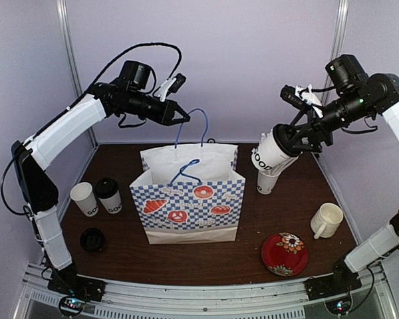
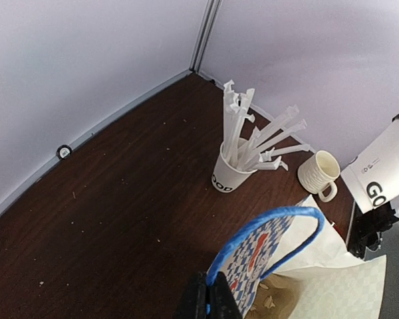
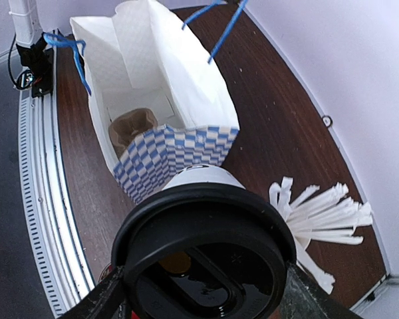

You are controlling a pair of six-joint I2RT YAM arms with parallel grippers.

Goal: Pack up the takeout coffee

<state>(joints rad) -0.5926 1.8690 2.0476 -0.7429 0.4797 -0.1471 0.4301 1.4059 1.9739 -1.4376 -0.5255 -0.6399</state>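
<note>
Pinching blue cord handle point(image 1: 203, 126) w/ L gripper point(image 1: 184, 118), clamping black-lidded white paper cup point(image 1: 270, 156) w/ R gripper point(image 1: 292, 141) — next: lower into blue-checked paper bag point(image 1: 186, 207).

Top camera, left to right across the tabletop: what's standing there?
Lidless white paper cup, white paper cup with black plastic lid, blue-checked paper bag, round red floral plate, cream ceramic mug. Left out, overlapping: loose black plastic lid, paper cup of white stirrers.
</note>
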